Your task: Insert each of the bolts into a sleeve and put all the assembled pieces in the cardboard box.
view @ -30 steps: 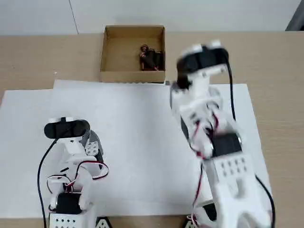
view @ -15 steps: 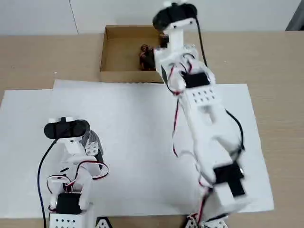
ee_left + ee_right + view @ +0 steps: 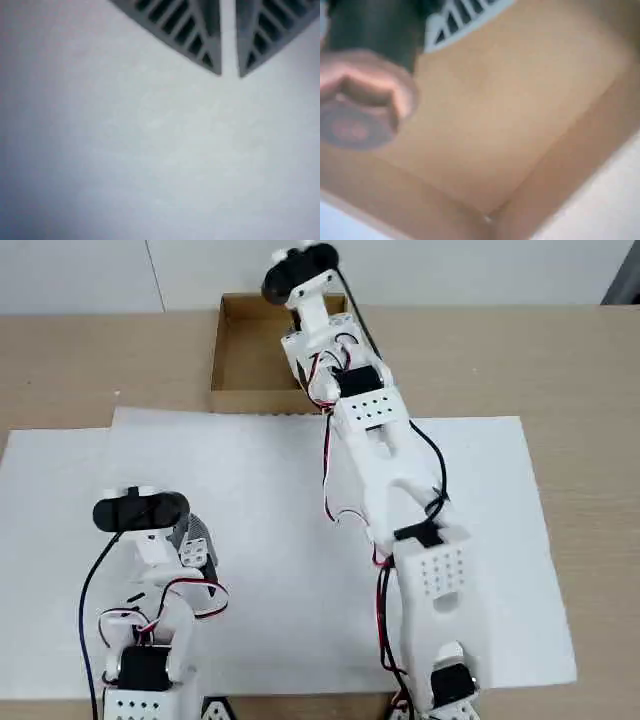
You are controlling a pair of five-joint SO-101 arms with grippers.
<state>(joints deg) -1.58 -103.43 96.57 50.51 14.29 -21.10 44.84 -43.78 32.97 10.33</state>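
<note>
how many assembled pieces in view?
1: an assembled piece close to the right wrist camera, over the cardboard box floor. Others may be hidden under the right arm.

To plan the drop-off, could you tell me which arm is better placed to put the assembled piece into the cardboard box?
Right: the right gripper holds the assembled piece above the cardboard box; the left gripper is back over the white paper.

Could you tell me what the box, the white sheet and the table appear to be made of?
Box: brown matte cardboard, with thin upright walls. White sheet: likely paper; flat, matte, sharp-cornered. Table: pale wood-grain surface, perhaps laminate rather than solid wood; the look leaves that open.
</note>
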